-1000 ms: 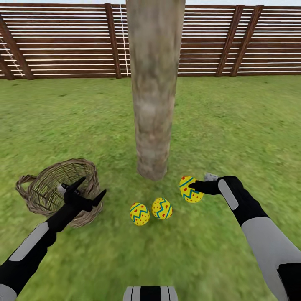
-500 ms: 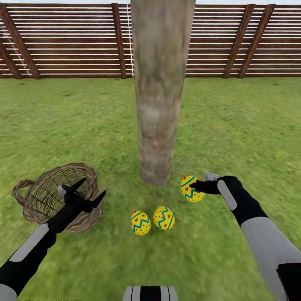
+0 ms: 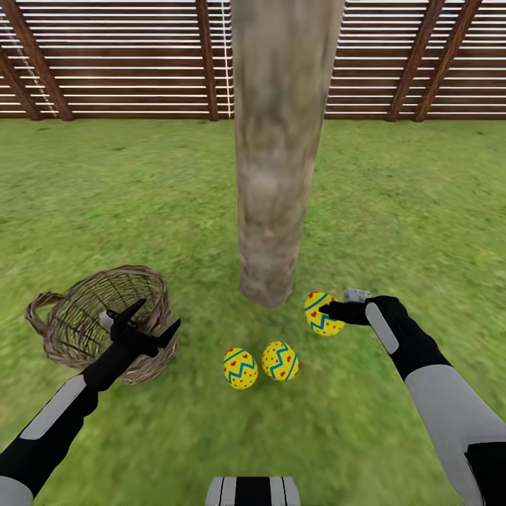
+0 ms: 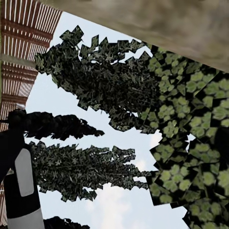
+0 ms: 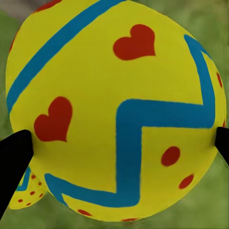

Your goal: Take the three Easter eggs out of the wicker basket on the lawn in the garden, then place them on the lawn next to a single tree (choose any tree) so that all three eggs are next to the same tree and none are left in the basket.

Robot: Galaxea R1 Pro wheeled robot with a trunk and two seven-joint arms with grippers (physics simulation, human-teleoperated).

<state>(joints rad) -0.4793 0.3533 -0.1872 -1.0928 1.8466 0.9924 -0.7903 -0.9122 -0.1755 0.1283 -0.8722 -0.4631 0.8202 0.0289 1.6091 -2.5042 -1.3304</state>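
Fingers of the right gripper (image 3: 336,310) were clamped on a yellow Easter egg with a blue zigzag band and red hearts (image 3: 320,314), one black fingertip (image 5: 14,152) on each side of the shell in the right wrist view. That egg sat low at the grass, just right of the base of the thick grey-brown mottled tree trunk (image 3: 277,154). Whether it touched the ground could not be told.

Left gripper (image 3: 151,318): jaws spread wide, nothing between them, hovering over the near rim of the small round brown woven wicker basket (image 3: 84,323). Basket tilted on the mottled green lawn (image 3: 393,211), well left of the trunk; no egg visible through its open weave.

Two more yellow eggs of the same pattern lay side by side on the grass, near the trunk base: left one (image 3: 240,367), right one (image 3: 280,361), close together, possibly touching.

Brown horizontal-slat wooden fence (image 3: 105,63) closed off the lawn behind the tree.

Left wrist view: dark-leaved foliage (image 4: 100,90) against pale sky, with a strip of fence at the edge.
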